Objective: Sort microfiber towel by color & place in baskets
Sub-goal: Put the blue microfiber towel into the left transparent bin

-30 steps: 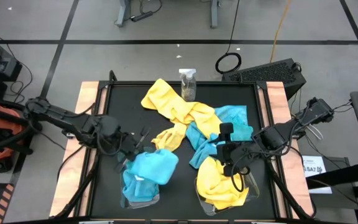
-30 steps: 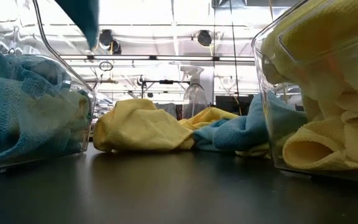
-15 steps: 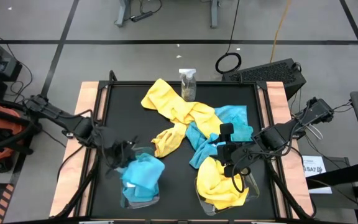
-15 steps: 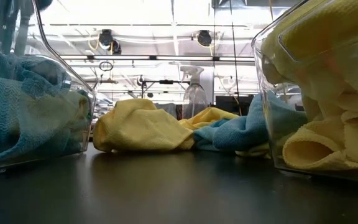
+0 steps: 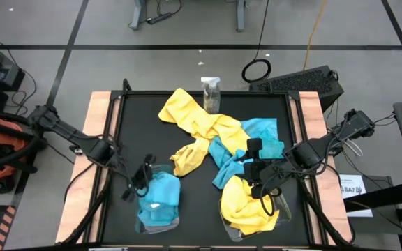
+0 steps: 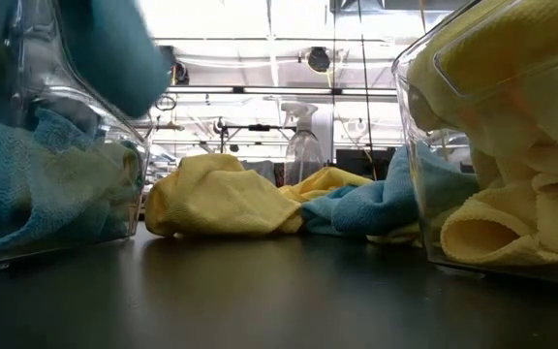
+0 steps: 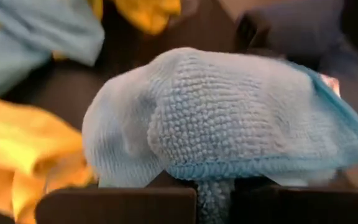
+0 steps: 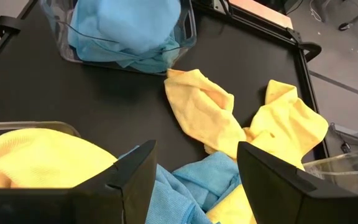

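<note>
My left gripper (image 5: 139, 180) is at the left basket's (image 5: 160, 227) far left corner, shut on a turquoise towel (image 5: 160, 192) that bulges over that tub of turquoise towels (image 6: 27, 184). My right gripper (image 5: 253, 167) is open and hovers at the far edge of the right basket (image 5: 285, 206), which holds yellow towels (image 5: 246, 206). A loose pile lies on the table's middle, yellow towels (image 5: 187, 115) mixed with turquoise ones (image 5: 260, 132). The right wrist view shows the open right gripper (image 8: 194, 180) above that pile (image 8: 210, 112). My left gripper pinches a bunched fold of the turquoise towel (image 7: 213, 186) between its two fingers (image 7: 117, 205); the cloth mounds up in front of them (image 7: 229, 112). It comes slanting down from the table's left. The towel sags at the left basket; whether it rests on the towels below cannot be told.
A clear spray bottle (image 5: 211, 94) stands at the table's far edge behind the pile, also seen in the low view as the spray bottle (image 6: 303, 145). Bare black table top (image 5: 135, 125) lies left of the pile and between the two baskets.
My left gripper has moved toward the table's near edge and a little left, staying shut on the turquoise towel. The towel, earlier spread beyond the basket's right side, has been drawn in, bunched over the left basket and lowered toward it.
</note>
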`<state>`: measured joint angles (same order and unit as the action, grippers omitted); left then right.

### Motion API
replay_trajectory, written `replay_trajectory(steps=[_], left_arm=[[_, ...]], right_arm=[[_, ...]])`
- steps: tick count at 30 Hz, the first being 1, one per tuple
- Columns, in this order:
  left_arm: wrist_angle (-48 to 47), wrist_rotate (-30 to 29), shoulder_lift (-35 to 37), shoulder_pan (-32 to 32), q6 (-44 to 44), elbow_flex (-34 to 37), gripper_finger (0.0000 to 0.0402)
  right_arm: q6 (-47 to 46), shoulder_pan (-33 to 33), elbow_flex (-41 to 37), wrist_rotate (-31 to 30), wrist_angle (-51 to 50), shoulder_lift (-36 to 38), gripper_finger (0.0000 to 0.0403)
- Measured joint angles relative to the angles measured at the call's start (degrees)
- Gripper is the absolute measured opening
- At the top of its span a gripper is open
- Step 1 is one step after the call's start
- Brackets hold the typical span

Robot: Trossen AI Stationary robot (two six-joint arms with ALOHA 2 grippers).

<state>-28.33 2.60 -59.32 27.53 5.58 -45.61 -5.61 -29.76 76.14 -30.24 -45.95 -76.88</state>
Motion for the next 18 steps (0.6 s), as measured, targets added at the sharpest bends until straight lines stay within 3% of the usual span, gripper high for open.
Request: replay_trajectory(steps=[11, 18], left_arm=[[-10.3, -3.2, 0.0, 0.0, -1.9, 5.7, 0.0008], [-5.0, -3.8, -0.6, 0.0, -4.8, 11.1, 0.0008]], right_arm=[[0.0, 0.0, 0.0, 0.0, 0.6, 0.0, 0.0215], [0.0, 0.0, 0.0, 0.0, 1.0, 0.0, 0.0215]])
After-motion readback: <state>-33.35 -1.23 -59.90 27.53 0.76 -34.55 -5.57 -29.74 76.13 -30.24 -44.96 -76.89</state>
